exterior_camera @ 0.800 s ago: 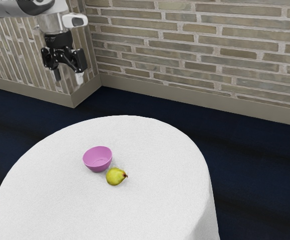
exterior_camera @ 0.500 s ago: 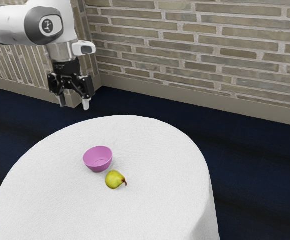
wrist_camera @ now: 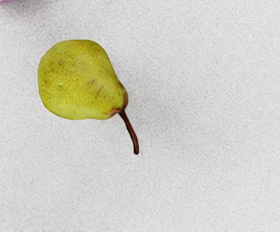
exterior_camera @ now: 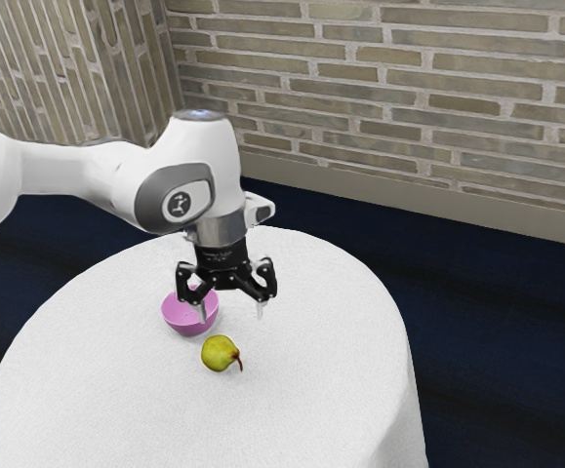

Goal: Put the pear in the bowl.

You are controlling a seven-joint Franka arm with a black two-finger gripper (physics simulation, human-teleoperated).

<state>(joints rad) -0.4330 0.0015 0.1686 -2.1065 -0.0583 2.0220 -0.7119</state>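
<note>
Exterior view: a brick wall (exterior_camera: 409,88) spans the top of the frame, above a round, white-covered table (exterior_camera: 302,419) at the lower left and centre. From the left edge a white arm (exterior_camera: 77,171) reaches to the black gripper (exterior_camera: 231,318) near mid-frame, its jaws spread apart. Left of centre sits a pink bowl (exterior_camera: 182,319); just below it in the frame, outside it, the yellow-green pear (exterior_camera: 219,354) lies on the cloth, brown stem (wrist_camera: 131,134) attached.
</note>
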